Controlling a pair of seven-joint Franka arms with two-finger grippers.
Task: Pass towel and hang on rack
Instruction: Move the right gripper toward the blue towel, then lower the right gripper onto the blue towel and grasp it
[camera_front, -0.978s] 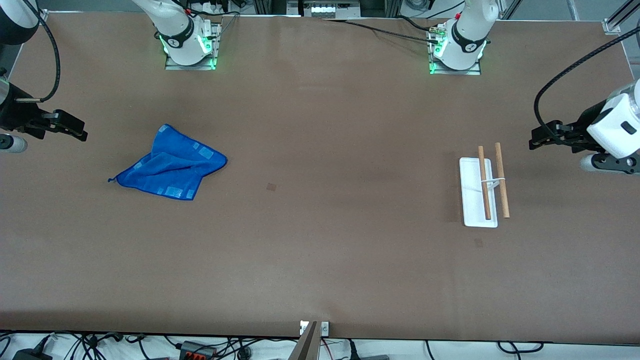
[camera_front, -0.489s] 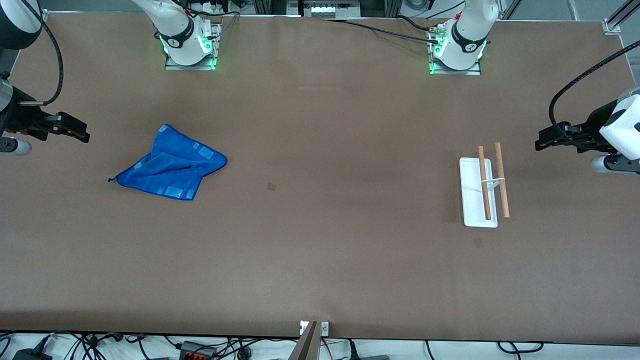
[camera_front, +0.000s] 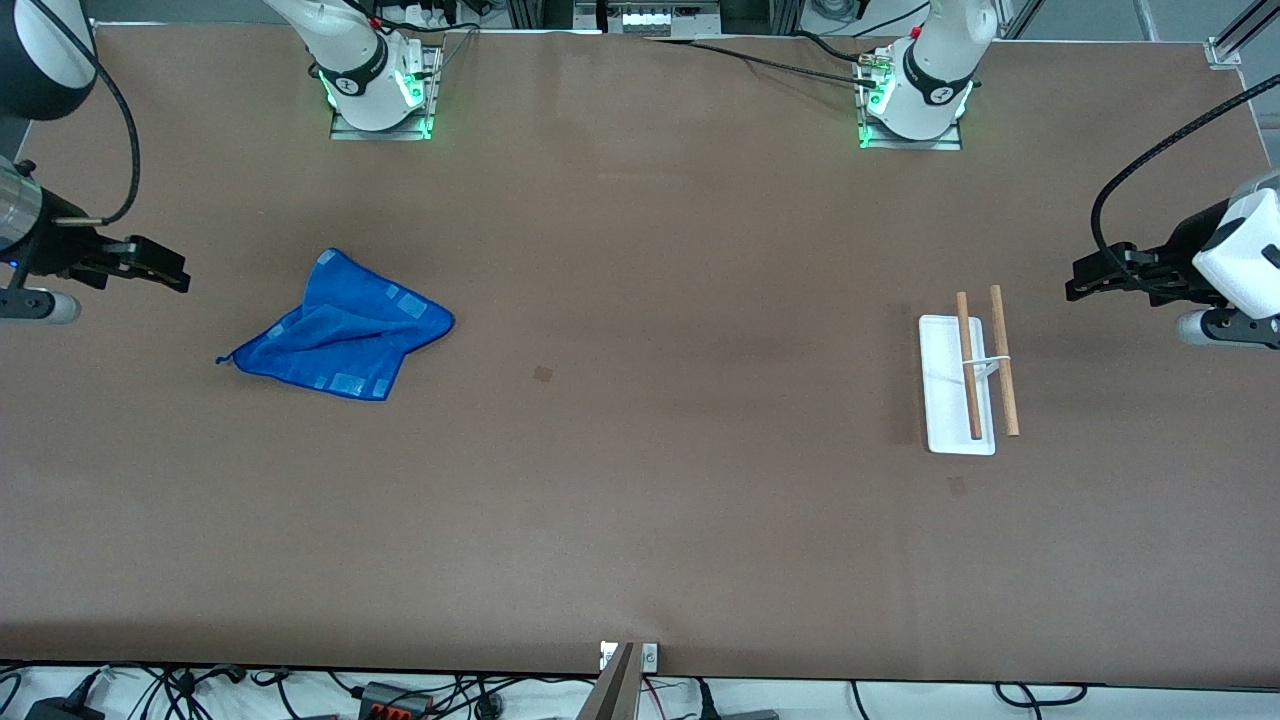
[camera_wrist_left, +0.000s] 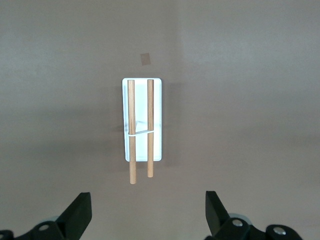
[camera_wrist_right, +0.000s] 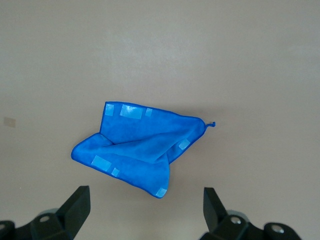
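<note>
Brown table (camera_front: 640, 520), matte, spanning almost the whole front view; cables along its lower edge.

Towel (camera_front: 340, 330), count one: bright blue cloth with paler patches, lying crumpled and partly folded on the table at centre left of the front view. Not held, not hung; likely staged within the right arm's reach for pick-up.

Rack (camera_front: 965, 375), count one: white flat base, thin white support, two parallel wooden rods, at centre right of the front view, well apart from the towel. Rods bare, probably set at the left arm's end to receive the pass.

Pincers, count two. Right pincer (camera_front: 160, 268), at the left edge of the front view, fingers spread, empty, near the towel. Left pincer (camera_front: 1095, 277), at the right edge, fingers spread, empty, near the rack.
</note>
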